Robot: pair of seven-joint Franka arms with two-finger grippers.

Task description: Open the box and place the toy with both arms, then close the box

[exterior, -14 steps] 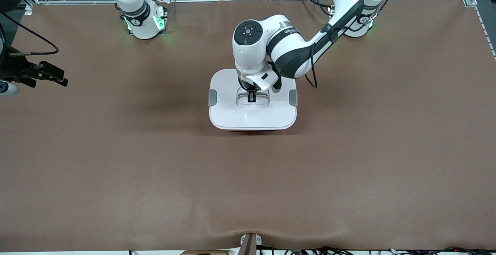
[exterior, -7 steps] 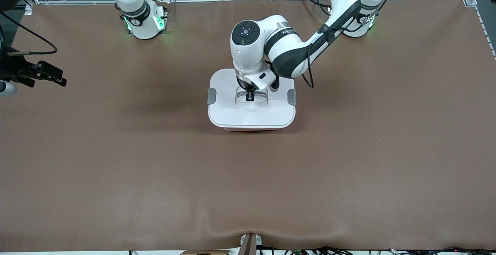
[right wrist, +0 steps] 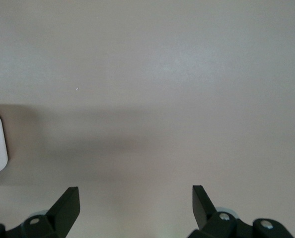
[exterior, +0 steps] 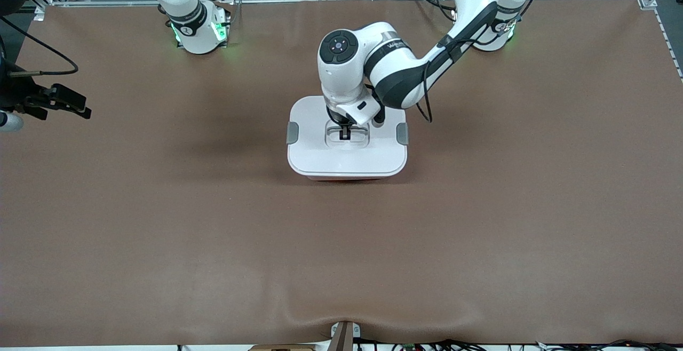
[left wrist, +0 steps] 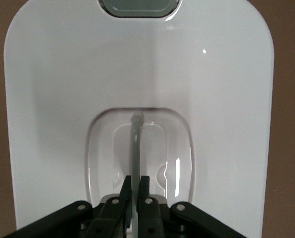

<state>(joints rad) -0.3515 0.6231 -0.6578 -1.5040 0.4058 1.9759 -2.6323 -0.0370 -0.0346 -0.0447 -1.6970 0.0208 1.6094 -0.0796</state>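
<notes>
I am pinching the box (exterior: 347, 148) handle (left wrist: 135, 144) with my left tool (left wrist: 135, 186); my right tool (right wrist: 135, 203) is waiting spread over the counter (exterior: 160, 207).

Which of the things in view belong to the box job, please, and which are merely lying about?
Job: box, lid on; clear handle; left gripper, shut on the handle; right gripper, open, waiting over the table's right-arm end.
Lying about: brown table mat; nothing else.
</notes>
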